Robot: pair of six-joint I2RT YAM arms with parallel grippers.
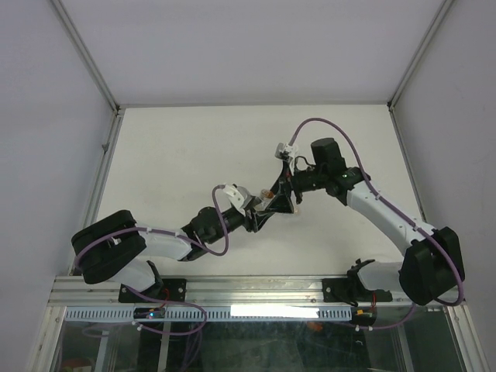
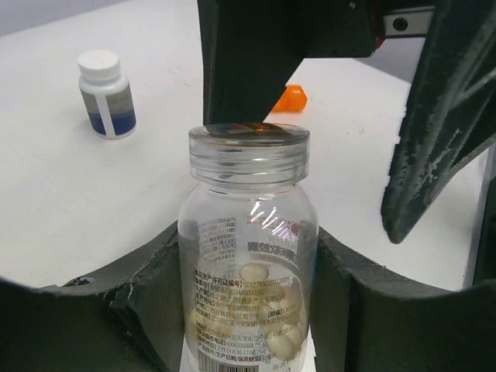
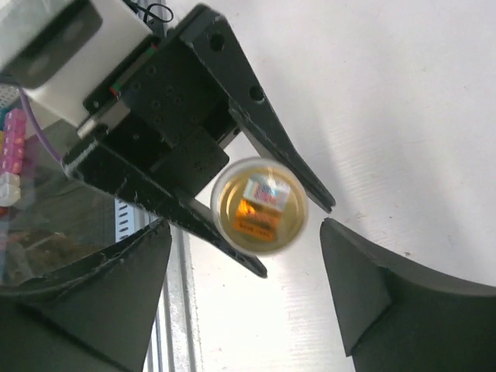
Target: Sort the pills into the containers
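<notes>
My left gripper (image 2: pixel 248 314) is shut on a clear round vial (image 2: pixel 248 232) with a printed label and several cream pills inside, and holds it upright. Seen from above in the right wrist view, the vial's lid (image 3: pixel 258 204) looks tan-orange. My right gripper (image 3: pixel 246 229) is open and hovers over the lid, a finger on each side and not touching it; its fingers (image 2: pixel 438 124) also show in the left wrist view. In the top view the two grippers meet at mid-table, the left gripper (image 1: pixel 271 206) below the right gripper (image 1: pixel 293 190). The flat two-cell box is out of view.
A small bottle with a white cap and a blue band (image 2: pixel 105 93) stands on the white table (image 2: pixel 70 201) behind the vial to the left. A small orange object (image 2: pixel 291 98) lies behind the vial. White walls enclose the table on three sides.
</notes>
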